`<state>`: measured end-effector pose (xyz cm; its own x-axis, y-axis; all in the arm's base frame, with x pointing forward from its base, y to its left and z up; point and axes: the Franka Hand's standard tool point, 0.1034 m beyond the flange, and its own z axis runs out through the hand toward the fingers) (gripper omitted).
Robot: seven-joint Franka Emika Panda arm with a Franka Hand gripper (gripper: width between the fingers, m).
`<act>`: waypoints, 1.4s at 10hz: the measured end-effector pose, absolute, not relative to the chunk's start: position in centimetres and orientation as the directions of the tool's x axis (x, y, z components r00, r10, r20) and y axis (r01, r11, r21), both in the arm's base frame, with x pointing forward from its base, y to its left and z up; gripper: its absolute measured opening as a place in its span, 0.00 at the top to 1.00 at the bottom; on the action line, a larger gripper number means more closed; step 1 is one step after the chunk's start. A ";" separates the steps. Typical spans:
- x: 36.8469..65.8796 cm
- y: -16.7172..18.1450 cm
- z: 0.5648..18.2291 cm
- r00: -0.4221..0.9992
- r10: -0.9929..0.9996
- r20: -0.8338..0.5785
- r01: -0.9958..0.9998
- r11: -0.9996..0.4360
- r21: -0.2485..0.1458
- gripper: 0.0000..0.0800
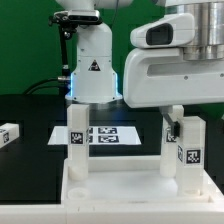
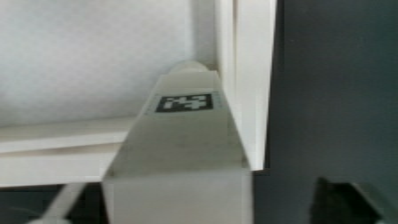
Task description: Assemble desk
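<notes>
Black tabletop (image 1: 30, 110) is seen under everything, with the marker board (image 1: 108, 133) lying flat beyond the panel (image 1: 120, 190). The pincer (image 1: 175, 114) is held low over one corner of the panel, and a leg (image 1: 190, 150) stands upright just beneath it, its foot set in the corner socket. The jaws are apart, not yet clamped on that leg. The fingertips are not clearly made out in the exterior view, and in the wrist view the leg (image 2: 178, 150) and its tag (image 2: 187, 102) are shown against the panel's rim, with a dark fingertip apart from the leg at the lower right. A second leg (image 1: 76, 135) is stood in another corner, well apart from the pincer toward the exterior view's left. A loose leg (image 1: 8, 135) lies farther off that way on the table.

The step in hand is judged to be the fixing of the leg under the pincer. It is best done if the leg is held plumb, gripped squarely on its flat faces, and turned or pressed along its own axis without side load. That way the panel is not dragged and the second leg is not knocked.
</notes>
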<state>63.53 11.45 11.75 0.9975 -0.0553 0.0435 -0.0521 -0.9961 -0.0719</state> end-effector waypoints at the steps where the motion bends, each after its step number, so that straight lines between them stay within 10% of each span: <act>1: 63.5 11.4 11.7 0.995 -0.088 0.041 -0.085 -0.994 -0.074 0.48; 2: 63.6 11.2 11.7 0.987 -0.157 0.037 -0.154 -0.985 -0.074 0.64; 11: 63.8 10.4 11.5 0.438 -0.896 -0.072 -0.895 -0.428 -0.125 0.64; 14: 63.7 10.9 11.4 -0.135 -0.970 -0.201 -0.982 0.158 -0.103 0.64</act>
<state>63.73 10.95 11.39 -0.1350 -0.9703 -0.2007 -0.9820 0.1580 -0.1033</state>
